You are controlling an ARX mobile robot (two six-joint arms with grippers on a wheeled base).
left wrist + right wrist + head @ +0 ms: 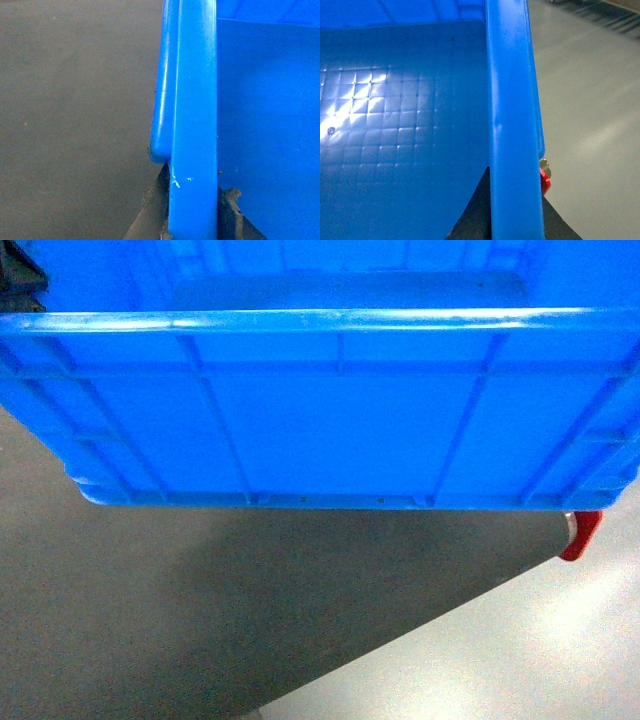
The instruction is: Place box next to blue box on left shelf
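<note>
The box (320, 410), a large bright-blue ribbed crate, fills the upper half of the head view and hangs above the floor. Its inside is empty, with a grid-patterned bottom (395, 115). My left gripper (192, 212) is shut on the box's left rim (195, 100), with one dark finger (150, 212) outside the wall and the other inside. My right gripper (516, 212) is shut on the right rim (512, 100) in the same way, its inner finger (477, 210) against the wall. The left shelf and the other blue box are out of view.
Grey floor (250, 620) lies below the crate, darker in its shadow and paler at the right (520, 650). A small red part (582, 532) shows under the crate's right corner, and again beside the right rim as a red part (545, 181). Something dark (20, 275) sits in the top-left corner.
</note>
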